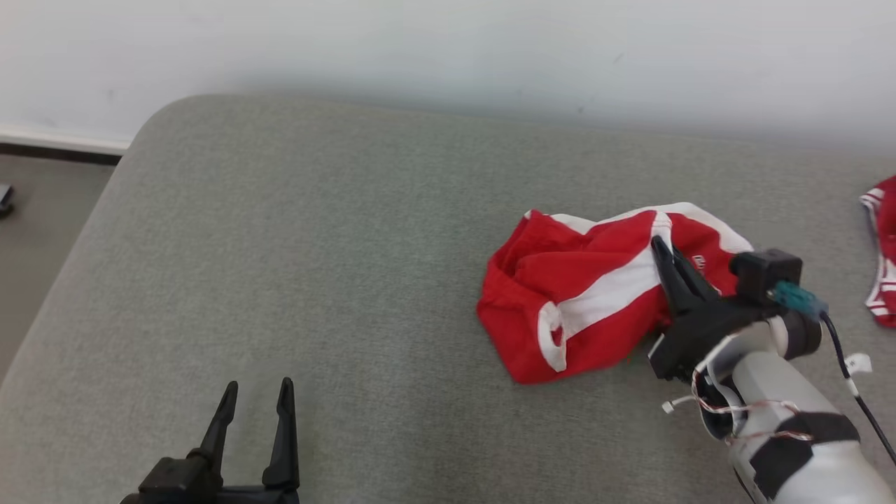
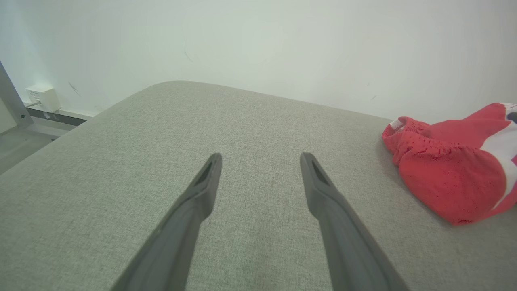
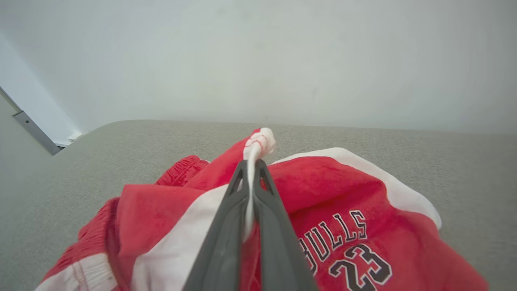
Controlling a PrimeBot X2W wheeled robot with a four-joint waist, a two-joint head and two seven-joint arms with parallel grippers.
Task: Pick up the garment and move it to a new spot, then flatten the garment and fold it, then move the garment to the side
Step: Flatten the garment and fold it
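Observation:
The garment (image 1: 581, 294) is a crumpled pair of red shorts with white stripes, lying on the grey cushioned surface (image 1: 336, 266) right of centre. My right gripper (image 1: 661, 246) is shut on a fold of its white-trimmed cloth; in the right wrist view the pinched cloth (image 3: 258, 147) sticks out past my right gripper (image 3: 250, 167), beside the printed "BULLS 23" (image 3: 347, 246). My left gripper (image 1: 255, 392) stands open at the lower left, apart from the garment. In the left wrist view my left gripper (image 2: 260, 159) holds nothing, and the garment (image 2: 452, 165) lies off to the right.
A second red-and-white cloth (image 1: 883, 252) lies at the right edge of the surface. A white wall (image 1: 448, 49) runs behind it. The surface's rounded left edge (image 1: 84, 231) drops to the floor (image 1: 42, 224).

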